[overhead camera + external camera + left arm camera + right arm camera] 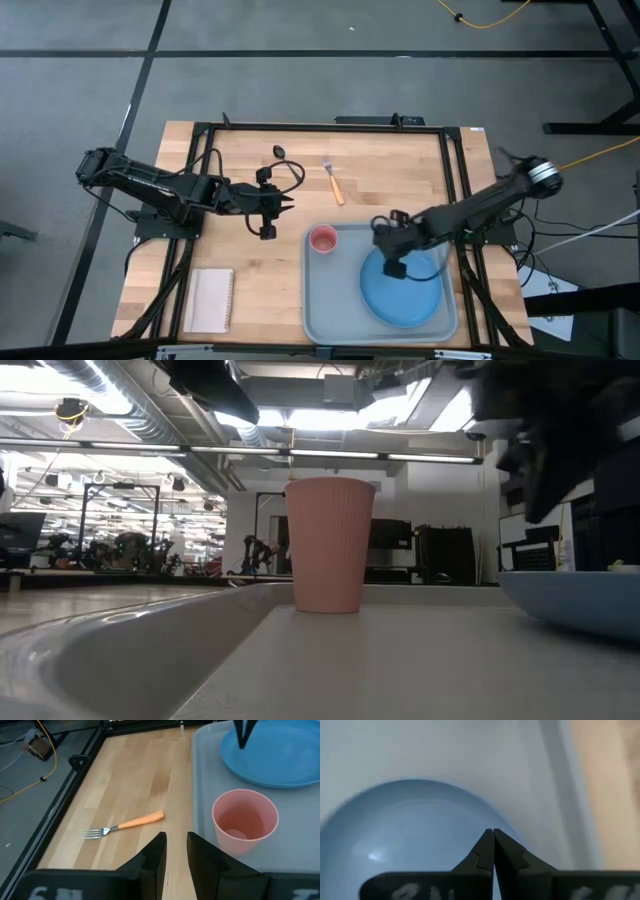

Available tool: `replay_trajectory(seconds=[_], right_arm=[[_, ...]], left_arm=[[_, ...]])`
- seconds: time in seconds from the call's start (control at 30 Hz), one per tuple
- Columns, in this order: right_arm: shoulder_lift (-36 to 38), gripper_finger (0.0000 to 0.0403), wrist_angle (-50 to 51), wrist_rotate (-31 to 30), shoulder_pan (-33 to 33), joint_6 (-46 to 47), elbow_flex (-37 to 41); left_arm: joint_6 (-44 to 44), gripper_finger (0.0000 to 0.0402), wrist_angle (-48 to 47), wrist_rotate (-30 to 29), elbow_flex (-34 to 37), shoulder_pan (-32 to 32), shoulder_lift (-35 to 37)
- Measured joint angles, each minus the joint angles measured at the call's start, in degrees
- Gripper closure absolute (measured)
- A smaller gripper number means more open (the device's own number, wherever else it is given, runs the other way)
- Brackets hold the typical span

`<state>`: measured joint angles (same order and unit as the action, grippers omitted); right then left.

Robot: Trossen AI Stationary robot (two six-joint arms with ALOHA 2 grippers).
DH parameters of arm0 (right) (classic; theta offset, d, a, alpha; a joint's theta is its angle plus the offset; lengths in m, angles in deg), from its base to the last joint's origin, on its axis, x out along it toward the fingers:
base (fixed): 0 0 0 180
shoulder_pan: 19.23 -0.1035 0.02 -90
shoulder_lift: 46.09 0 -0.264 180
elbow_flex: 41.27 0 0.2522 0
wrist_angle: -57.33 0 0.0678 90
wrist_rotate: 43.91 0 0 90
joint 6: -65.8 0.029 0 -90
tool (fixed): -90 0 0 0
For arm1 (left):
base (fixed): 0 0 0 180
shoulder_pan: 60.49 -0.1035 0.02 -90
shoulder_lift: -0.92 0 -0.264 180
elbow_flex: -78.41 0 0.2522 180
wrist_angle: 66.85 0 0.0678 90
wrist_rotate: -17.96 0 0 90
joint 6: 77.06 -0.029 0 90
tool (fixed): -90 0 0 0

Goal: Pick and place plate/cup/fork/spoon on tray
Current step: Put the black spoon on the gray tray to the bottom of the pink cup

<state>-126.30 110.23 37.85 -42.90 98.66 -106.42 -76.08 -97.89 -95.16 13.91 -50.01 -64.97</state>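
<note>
The light-blue plate [405,292] lies flat in the right half of the grey-blue tray [330,300]. The pink cup [322,239] stands upright in the tray's far left corner, and also shows in the left wrist view [245,820]. The orange-handled fork [334,182] and the dark spoon [279,152] lie on the table beyond the tray. My left gripper [175,840] is open and empty over the table, left of the cup. My right gripper [493,834] is shut and points down above the plate [410,830]; it shows as a dark blur in the low view [545,450].
A white notepad [210,300] lies at the table's near left. A black frame [455,170] runs along the table's edges. Bare wood lies between the fork and the tray's far rim [150,785].
</note>
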Motion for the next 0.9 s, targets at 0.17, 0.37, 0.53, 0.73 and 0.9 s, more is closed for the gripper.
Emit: replay_trajectory(seconds=[0.17, 0.37, 0.53, 0.73, 0.9], right_arm=[[14.3, 0.0398, -27.5, 3.1, -2.0, -1.1, 18.2], [28.2, 0.0398, -54.2, 3.4, -2.5, -6.3, 34.8], [36.1, 0.0398, -72.4, 3.7, -2.5, -12.4, 45.8], [41.1, 0.0398, -81.4, 7.3, -2.3, -18.1, 51.0], [43.3, 0.0398, -80.6, 8.4, -0.4, -25.5, 50.9]], left_arm=[[0.0, 0.0333, 0.1, 0.0, 0.0, 0.0, 0.0], [0.0, 0.0333, 0.2, 0.0, 0.0, 0.0, 0.0], [0.0, 0.0333, 0.2, 0.0, 0.0, 0.0, 0.0], [0.0, 0.0333, 0.3, 0.0, 0.0, 0.0, 0.0], [0.0, 0.0333, 0.3, 0.0, 0.0, 0.0, 0.0]])
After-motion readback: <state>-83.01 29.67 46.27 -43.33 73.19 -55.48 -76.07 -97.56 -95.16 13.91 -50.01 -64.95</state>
